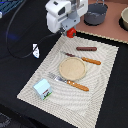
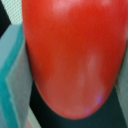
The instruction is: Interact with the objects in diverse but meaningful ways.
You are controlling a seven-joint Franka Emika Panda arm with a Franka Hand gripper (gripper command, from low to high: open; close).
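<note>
Tomato (image 2: 72, 55) is clamped in my tool (image 1: 70, 31), up at the mat's far corner, lifted I think. Carton (image 1: 43, 88), sausage (image 1: 86, 49) and plate (image 1: 35, 49) untouched; they're left.

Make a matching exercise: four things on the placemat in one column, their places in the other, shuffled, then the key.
Things:
1. tomato
2. milk carton
3. sausage
4. plate

Places:
A. middle of the mat
B. mat's near corner, exterior view's left
C. in the gripper
D. far side of the mat, beyond the knife

Pairs: 1-C, 2-B, 3-D, 4-A
</note>
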